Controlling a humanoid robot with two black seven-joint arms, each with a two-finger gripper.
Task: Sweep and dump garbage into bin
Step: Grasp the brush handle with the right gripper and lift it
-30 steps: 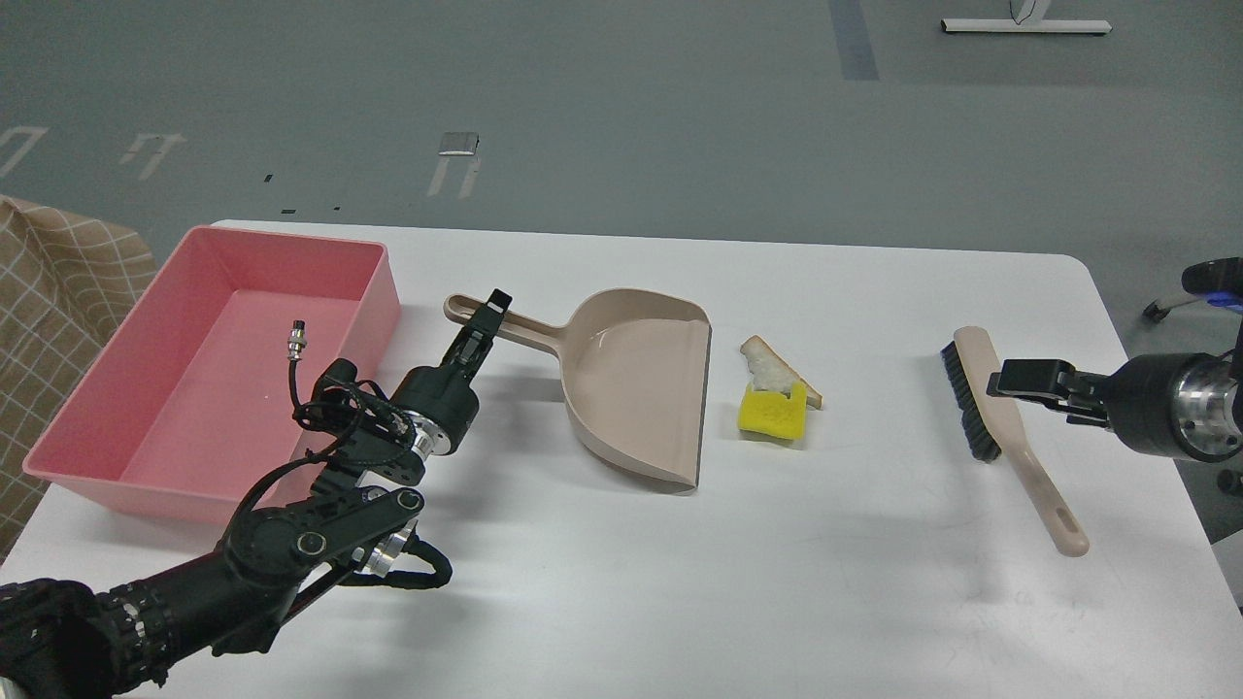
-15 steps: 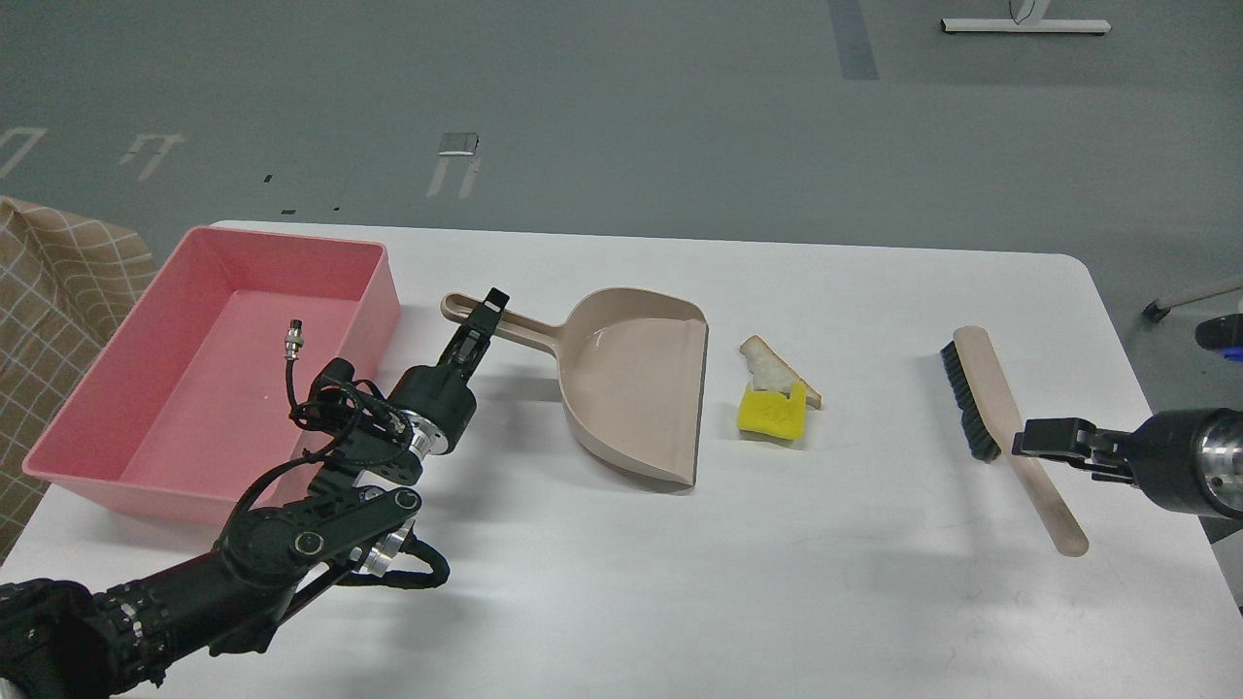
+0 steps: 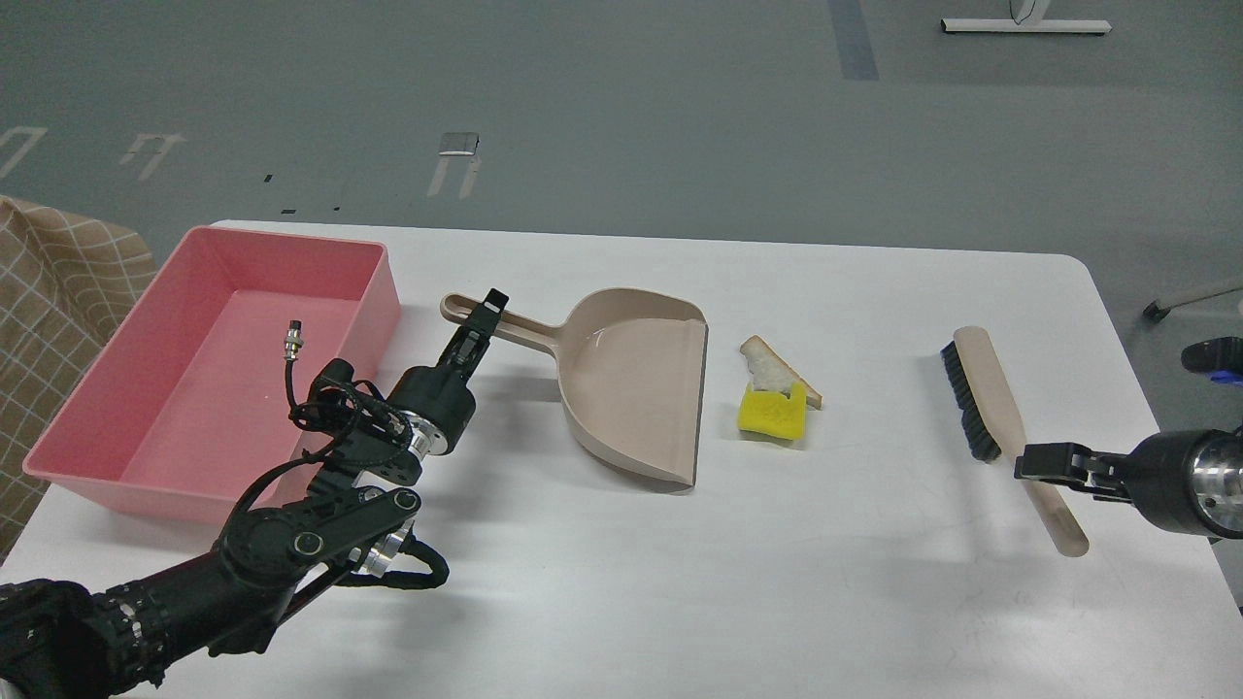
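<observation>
1. Two pincers are out over the white desk (image 3: 602,573), one on each side.
2. My left pincer (image 3: 483,320) points up and away from me. Its tip sits right at the long handle of the beige dustpan (image 3: 631,383). It looks closed on the handle, but the tip is dark and small, so I cannot tell for sure.
3. My right pincer (image 3: 1031,462) comes in from the right edge. It is at the handle of the brush (image 3: 1005,427), just past the black bristles. I see it from the side, so I cannot tell if it is open or closed.
4. The brush lies on the right part of the desk, with its bristles at the far end and its handle pointing toward me.
5. The dustpan lies flat in the middle of the desk. Its wide mouth faces right.
6. The garbage is just to the right of the dustpan mouth, near it but not touching. It is a yellow sponge block (image 3: 771,415) and a white bread wedge (image 3: 772,369) with a tan crust. The bread leans on the back of the yellow block.
7. The pink bin (image 3: 381,291) sits at the left end of the desk, beside the dustpan handle.
8. My left arm and its cable cover part of the bin's near corner.
</observation>
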